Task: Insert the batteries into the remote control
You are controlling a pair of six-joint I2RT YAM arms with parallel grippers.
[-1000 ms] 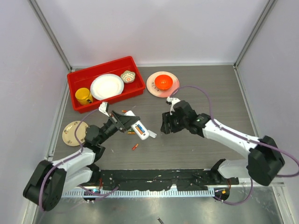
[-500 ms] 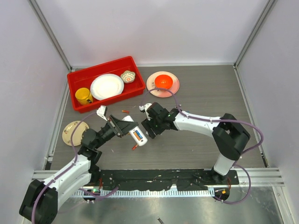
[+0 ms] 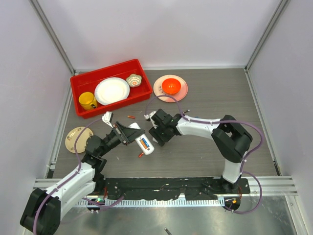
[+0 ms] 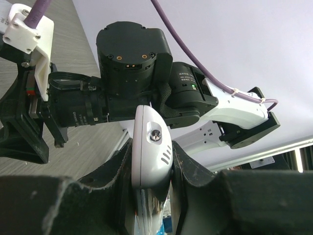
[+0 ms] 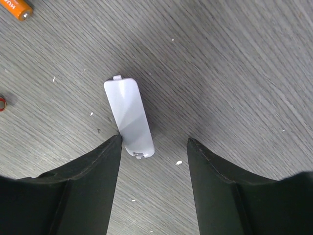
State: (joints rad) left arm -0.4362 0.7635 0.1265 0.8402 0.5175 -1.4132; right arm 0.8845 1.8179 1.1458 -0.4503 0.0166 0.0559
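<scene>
My left gripper [image 3: 132, 135] is shut on the white remote control [image 3: 143, 142] and holds it tilted above the table, recess up, with an orange and a blue battery showing in the recess. In the left wrist view the remote [image 4: 151, 142] is clamped between both fingers. My right gripper [image 3: 159, 133] is open, right next to the remote's free end. In the right wrist view its jaws [image 5: 154, 142] straddle a small loose white cover piece [image 5: 128, 117] lying on the table, close to the left finger. Loose orange-red batteries lie on the table [image 3: 131, 117] [image 3: 141, 154] [image 5: 17, 8].
A red bin [image 3: 78, 81] with a yellow mug [image 3: 87, 101], a white plate [image 3: 112, 91] and a small bowl [image 3: 133, 80] stands at the back left. A pink plate [image 3: 159, 93] with an orange bowl is behind the grippers. A tan disc [image 3: 73, 139] lies at the left.
My right arm has swung left across the table and lowered its open gripper beside the remote. My left gripper has shifted the remote slightly down and left, still gripping it.
</scene>
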